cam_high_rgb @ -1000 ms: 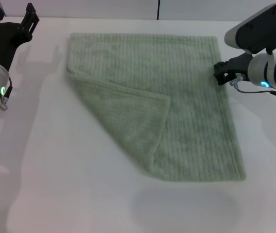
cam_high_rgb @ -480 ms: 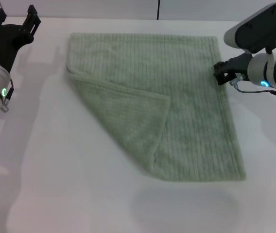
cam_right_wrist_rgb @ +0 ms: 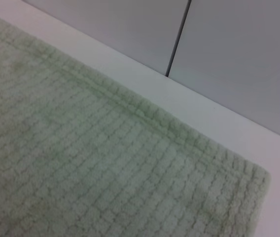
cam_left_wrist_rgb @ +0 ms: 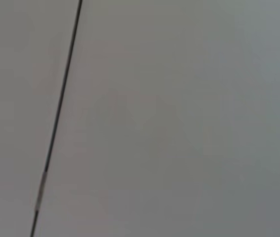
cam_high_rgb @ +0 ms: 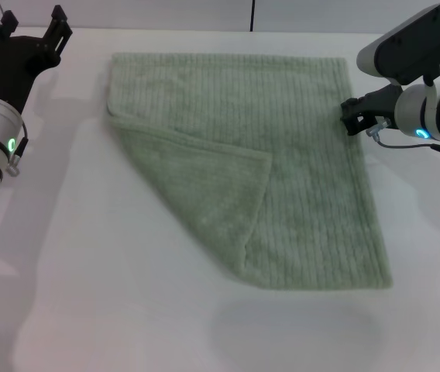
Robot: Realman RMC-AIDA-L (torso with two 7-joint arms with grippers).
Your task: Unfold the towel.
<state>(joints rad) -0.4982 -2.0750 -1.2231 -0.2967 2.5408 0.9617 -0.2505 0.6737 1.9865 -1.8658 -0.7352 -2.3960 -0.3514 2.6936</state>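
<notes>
The pale green towel [cam_high_rgb: 297, 155] lies flat on the white table [cam_high_rgb: 88, 294]. Its near left corner is folded diagonally over the middle, and the flap [cam_high_rgb: 197, 182] ends in a tip near the centre. My left gripper [cam_high_rgb: 28, 27] is open and empty above the table's far left corner, clear of the towel. My right gripper [cam_high_rgb: 352, 116] is at the towel's right edge, near the far right corner. The right wrist view shows the towel's ribbed surface [cam_right_wrist_rgb: 81, 163] and its hemmed edge. The left wrist view shows no towel.
A grey wall with a dark vertical seam [cam_high_rgb: 252, 15] stands behind the table's far edge. The same kind of seam [cam_left_wrist_rgb: 56, 118] shows in the left wrist view. Bare table lies left of and in front of the towel.
My left gripper has shifted slightly to the right at the far left corner. The towel and the right arm have not moved.
</notes>
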